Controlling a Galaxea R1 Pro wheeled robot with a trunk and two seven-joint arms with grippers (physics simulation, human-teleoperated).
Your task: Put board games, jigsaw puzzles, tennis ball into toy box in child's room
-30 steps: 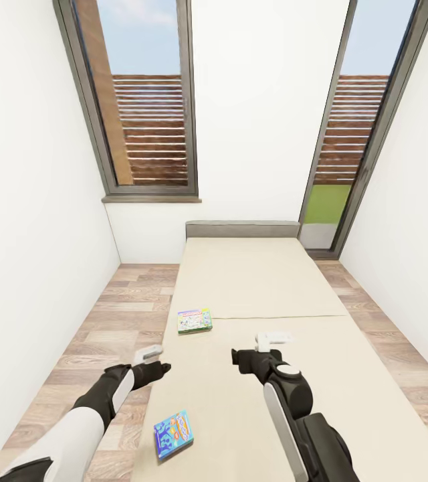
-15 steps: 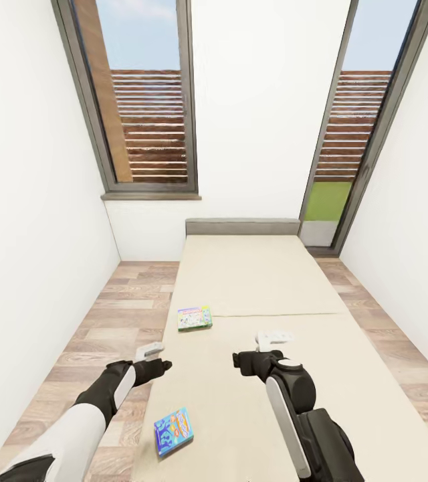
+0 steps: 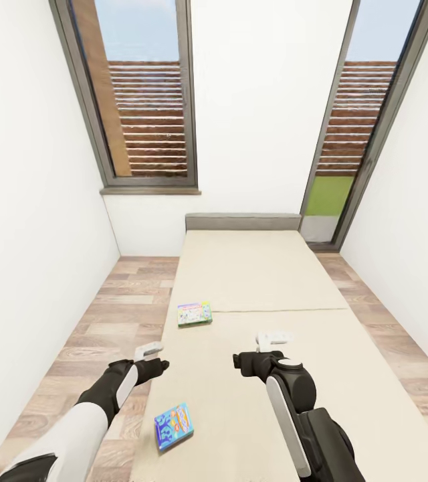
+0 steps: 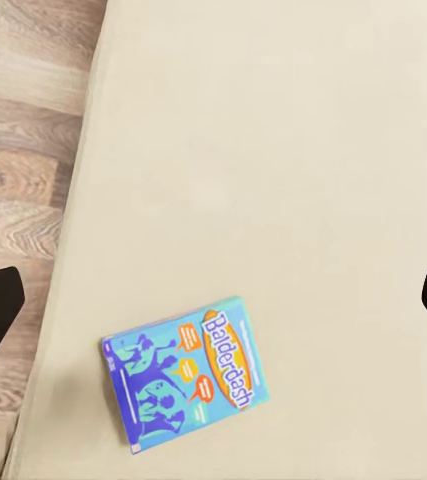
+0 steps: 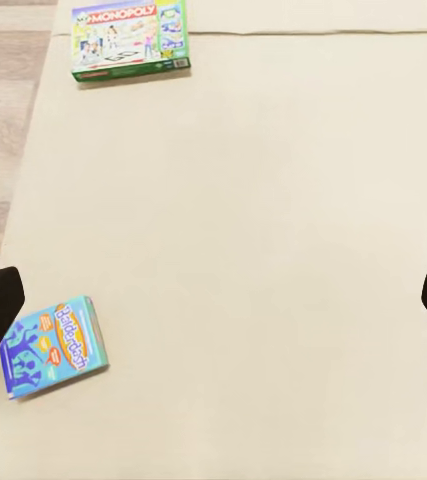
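Note:
Two board games lie on the beige bed (image 3: 261,274). The blue Balderdash box (image 3: 173,426) (image 4: 185,373) (image 5: 53,345) sits near the bed's left edge, close to me. Farther up the mattress lies the green-edged Monopoly box (image 3: 194,312) (image 5: 130,37). My left gripper (image 3: 155,359) (image 4: 213,305) hovers open above the bed's left edge, just beyond the blue box. My right gripper (image 3: 257,351) (image 5: 213,300) hangs open over the middle of the mattress, holding nothing. The table, toy box, jigsaw puzzles and tennis ball are out of view.
Wood-plank floor (image 3: 114,314) runs along both sides of the bed. White walls close in left and right. A tall window (image 3: 147,100) and a glass door (image 3: 348,134) stand behind the grey headboard (image 3: 242,221).
The whole picture has shifted slightly, so the camera has moved; the bed and both boxes sit a little higher in view. Both arms stay about where they were, grippers still open.

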